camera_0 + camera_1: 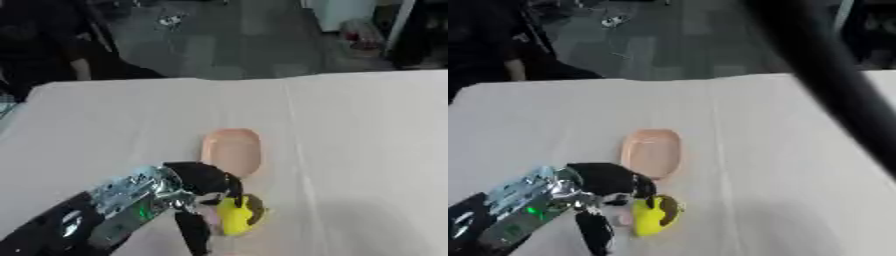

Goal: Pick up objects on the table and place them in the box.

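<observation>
Table (367, 130): a broad surface under a pale, smooth cloth is filling most of both views, with faint fold lines running away from the camera.
Dark bar (833, 85): only the right eye view is showing this blurred black band, slanting from the top middle down to the right edge; what it belongs to cannot be told.
Left arm (131, 200): it is coming in from the lower left corner, black shell with shiny silver parts and a small green glow near the wrist.
Left hand (206, 182): it is bending down over the yellow object, black fingers open over its far and left sides, one finger pointing down toward the bottom edge.
Box (232, 151): a shallow, peach-pink oblong tray with rounded ends is lying on the cloth just beyond the hand.
Yellow object (234, 216): small, rounded and glossy, with a dark patch on its right side, it is sitting by the hand's open fingers near the tray's near end, outside it.
</observation>
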You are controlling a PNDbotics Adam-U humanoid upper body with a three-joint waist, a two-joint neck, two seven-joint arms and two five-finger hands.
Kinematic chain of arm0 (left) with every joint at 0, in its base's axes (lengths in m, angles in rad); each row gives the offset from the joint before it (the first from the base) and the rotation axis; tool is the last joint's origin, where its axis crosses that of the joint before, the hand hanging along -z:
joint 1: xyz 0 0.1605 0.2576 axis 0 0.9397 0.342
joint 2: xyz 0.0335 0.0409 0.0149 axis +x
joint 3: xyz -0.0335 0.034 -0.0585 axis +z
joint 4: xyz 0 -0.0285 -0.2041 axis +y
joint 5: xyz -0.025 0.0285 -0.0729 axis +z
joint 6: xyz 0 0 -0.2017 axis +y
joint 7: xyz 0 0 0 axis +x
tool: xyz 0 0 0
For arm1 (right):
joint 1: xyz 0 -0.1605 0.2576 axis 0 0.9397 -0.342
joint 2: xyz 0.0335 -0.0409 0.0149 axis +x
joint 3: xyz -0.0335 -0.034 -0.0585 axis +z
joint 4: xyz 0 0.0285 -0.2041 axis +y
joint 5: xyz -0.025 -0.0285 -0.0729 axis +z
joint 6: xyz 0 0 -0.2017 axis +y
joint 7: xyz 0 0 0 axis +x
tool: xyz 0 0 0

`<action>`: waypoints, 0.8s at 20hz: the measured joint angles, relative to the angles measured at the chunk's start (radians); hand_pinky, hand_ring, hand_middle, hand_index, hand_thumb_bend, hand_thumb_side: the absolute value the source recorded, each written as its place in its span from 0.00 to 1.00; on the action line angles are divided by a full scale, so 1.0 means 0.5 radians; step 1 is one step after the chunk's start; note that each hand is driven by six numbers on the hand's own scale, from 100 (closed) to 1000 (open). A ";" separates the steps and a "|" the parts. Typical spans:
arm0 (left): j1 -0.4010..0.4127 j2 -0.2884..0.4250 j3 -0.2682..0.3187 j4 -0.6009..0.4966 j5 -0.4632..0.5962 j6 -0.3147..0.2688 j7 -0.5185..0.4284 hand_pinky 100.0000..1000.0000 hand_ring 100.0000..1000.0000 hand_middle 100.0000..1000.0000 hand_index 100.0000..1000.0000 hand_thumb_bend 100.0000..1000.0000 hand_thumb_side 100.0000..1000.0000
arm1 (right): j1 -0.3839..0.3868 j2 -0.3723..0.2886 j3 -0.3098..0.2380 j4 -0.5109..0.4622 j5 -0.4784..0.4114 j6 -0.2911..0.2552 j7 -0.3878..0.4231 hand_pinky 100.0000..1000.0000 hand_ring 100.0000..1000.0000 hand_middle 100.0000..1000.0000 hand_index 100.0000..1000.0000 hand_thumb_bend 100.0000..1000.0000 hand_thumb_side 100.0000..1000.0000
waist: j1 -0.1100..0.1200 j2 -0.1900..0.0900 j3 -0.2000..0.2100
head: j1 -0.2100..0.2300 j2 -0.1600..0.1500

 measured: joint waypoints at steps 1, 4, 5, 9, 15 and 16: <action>-0.001 -0.001 -0.003 0.019 -0.013 -0.016 0.011 0.85 0.86 0.87 0.83 0.84 0.58 | 0.000 0.000 -0.002 0.000 -0.003 -0.001 0.002 0.13 0.32 0.38 0.46 0.00 1.00 | 0.000 0.000 -0.001 | 0.000 0.000; -0.016 -0.016 -0.010 0.056 -0.037 -0.061 0.049 0.85 0.85 0.86 0.83 0.81 0.63 | -0.001 0.000 -0.008 0.000 -0.010 0.002 0.005 0.13 0.32 0.38 0.46 0.00 1.00 | 0.001 0.000 -0.004 | 0.000 -0.001; -0.018 -0.016 -0.013 0.059 -0.041 -0.073 0.061 0.85 0.85 0.86 0.83 0.82 0.60 | -0.002 0.000 -0.008 0.000 -0.014 0.003 0.007 0.13 0.32 0.38 0.46 0.00 1.00 | 0.002 0.000 -0.006 | 0.000 -0.001; -0.027 -0.016 -0.014 0.059 -0.042 -0.099 0.089 0.85 0.86 0.87 0.85 0.83 0.60 | -0.006 -0.001 -0.008 0.000 -0.027 0.005 0.012 0.13 0.32 0.38 0.46 0.00 1.00 | 0.007 0.000 -0.012 | 0.000 -0.001; -0.073 -0.037 -0.027 0.147 -0.049 -0.139 0.144 0.88 0.89 0.91 0.93 0.85 0.57 | -0.017 -0.003 -0.009 0.000 -0.042 0.005 0.028 0.13 0.32 0.38 0.46 0.00 1.00 | 0.010 0.000 -0.014 | 0.000 -0.002; -0.079 -0.045 -0.029 0.171 -0.052 -0.148 0.156 0.88 0.89 0.91 0.93 0.85 0.57 | -0.017 -0.003 -0.011 0.000 -0.044 0.005 0.028 0.13 0.32 0.38 0.46 0.00 1.00 | 0.011 0.000 -0.015 | 0.000 -0.003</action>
